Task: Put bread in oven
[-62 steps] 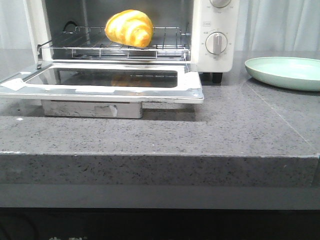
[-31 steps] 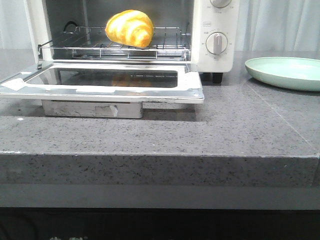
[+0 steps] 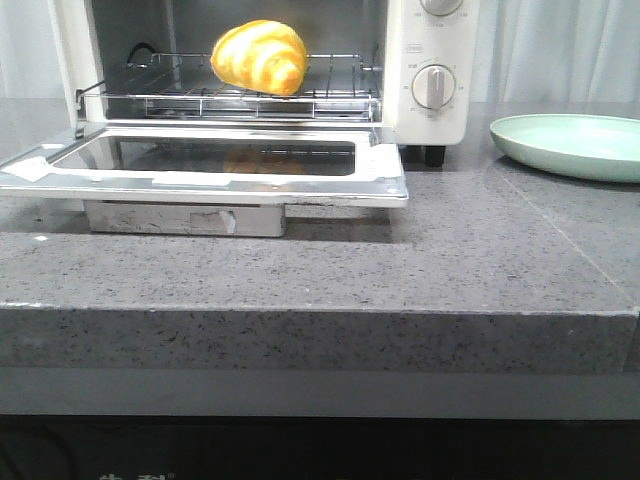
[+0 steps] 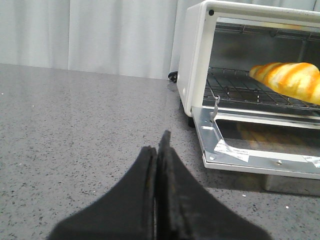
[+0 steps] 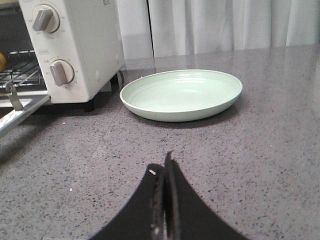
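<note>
The bread (image 3: 259, 56), a glossy golden roll with pale stripes, lies on the wire rack (image 3: 240, 98) inside the white oven (image 3: 430, 60). The oven's glass door (image 3: 210, 165) is dropped open and lies flat. The bread also shows in the left wrist view (image 4: 290, 80). My left gripper (image 4: 157, 147) is shut and empty, over the countertop to the left of the oven (image 4: 192, 60). My right gripper (image 5: 164, 167) is shut and empty, over the countertop in front of the plate. Neither gripper shows in the front view.
A pale green plate (image 3: 570, 145) sits empty to the right of the oven; it also shows in the right wrist view (image 5: 182, 95). The grey speckled countertop (image 3: 400, 270) has its front edge near me. White curtains hang behind.
</note>
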`<control>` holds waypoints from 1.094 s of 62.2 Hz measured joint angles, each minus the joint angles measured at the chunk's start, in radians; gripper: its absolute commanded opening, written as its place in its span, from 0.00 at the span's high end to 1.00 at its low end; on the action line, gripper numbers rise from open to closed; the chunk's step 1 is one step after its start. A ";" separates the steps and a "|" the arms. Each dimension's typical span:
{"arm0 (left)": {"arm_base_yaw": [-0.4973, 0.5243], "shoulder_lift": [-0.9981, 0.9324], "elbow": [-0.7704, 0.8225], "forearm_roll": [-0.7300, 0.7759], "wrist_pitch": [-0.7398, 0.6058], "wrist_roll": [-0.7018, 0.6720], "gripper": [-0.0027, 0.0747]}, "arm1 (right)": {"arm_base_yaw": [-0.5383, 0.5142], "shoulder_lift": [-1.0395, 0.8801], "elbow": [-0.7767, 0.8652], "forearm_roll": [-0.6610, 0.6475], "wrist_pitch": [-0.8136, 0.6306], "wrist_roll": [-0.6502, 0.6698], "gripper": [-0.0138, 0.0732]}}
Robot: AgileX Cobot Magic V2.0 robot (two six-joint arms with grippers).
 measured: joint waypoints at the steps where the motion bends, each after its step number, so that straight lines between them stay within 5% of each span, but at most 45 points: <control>1: 0.000 0.000 0.000 0.000 0.000 0.000 0.99 | 0.000 0.000 0.000 0.010 -0.002 -0.019 0.92; 68: 0.000 0.000 0.000 0.000 0.000 0.000 0.99 | -0.071 0.000 0.000 0.036 -0.036 -0.038 0.92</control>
